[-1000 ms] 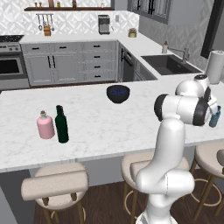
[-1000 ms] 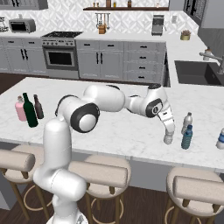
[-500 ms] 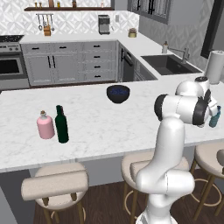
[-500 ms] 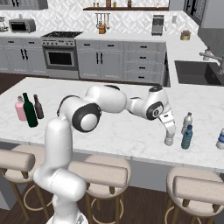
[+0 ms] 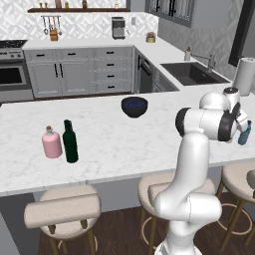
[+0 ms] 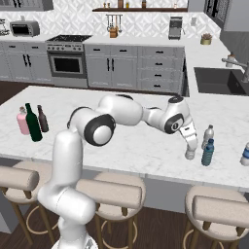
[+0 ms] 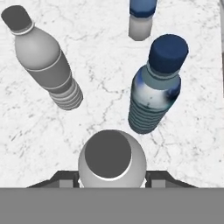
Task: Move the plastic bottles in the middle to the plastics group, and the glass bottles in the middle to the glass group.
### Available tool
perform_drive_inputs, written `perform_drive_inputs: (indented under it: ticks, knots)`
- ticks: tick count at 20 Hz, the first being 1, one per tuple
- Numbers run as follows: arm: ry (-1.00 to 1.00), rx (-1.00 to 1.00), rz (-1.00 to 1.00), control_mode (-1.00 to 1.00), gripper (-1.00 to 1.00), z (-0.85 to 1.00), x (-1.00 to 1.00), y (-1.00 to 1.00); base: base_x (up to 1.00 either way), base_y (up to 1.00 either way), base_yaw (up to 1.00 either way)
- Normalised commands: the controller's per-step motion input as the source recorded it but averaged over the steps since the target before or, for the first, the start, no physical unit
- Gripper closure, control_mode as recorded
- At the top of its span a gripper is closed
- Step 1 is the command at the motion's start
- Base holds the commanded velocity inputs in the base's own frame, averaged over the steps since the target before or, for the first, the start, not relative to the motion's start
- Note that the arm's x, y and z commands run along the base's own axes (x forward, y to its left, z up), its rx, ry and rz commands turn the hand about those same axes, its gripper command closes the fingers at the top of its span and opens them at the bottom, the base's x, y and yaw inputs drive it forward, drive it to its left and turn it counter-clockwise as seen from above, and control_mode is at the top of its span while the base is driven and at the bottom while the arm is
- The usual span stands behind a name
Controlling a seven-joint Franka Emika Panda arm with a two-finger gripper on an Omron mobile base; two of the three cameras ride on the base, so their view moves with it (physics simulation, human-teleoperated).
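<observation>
Hardly anything has moved: the claw still pinches a pale grey bottle standing near the worktop's right end, just beside the blue bottle. Letting go looks next.

Things I cannot see fully

In my hand view, the bottle between my fingers shows its cap and shoulders; the grey band cuts off its body. Another bottle is cut off by the top edge. In the left base view, my own arm hides part of the blue bottle, and my pincer is behind my wrist.
</observation>
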Motion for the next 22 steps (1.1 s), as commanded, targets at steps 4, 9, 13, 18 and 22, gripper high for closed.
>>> perform_drive_inputs:
  ticks: [4, 9, 13, 18, 22]
  knots:
    - [0.0, -0.01, 0.0, -1.0, 1.0, 0.0, 0.04, -0.06, 0.0, 0.0, 0.0]
    - [0.0, -0.03, 0.0, -1.0, 1.0, 0.0, 0.0, 0.0, 0.0, 0.0, 0.0]
    - [0.0, -0.02, 0.0, -1.0, 1.0, -0.33, 0.0, 0.0, 0.0, 0.0, 0.0]
    - [0.0, 0.0, 0.0, -1.0, 1.0, -0.51, 0.0, 0.0, 0.0, 0.0, 0.0]
    - [0.0, 0.0, 0.0, -1.0, 1.0, -0.2, 0.0, 0.0, 0.0, 0.0, 0.0]
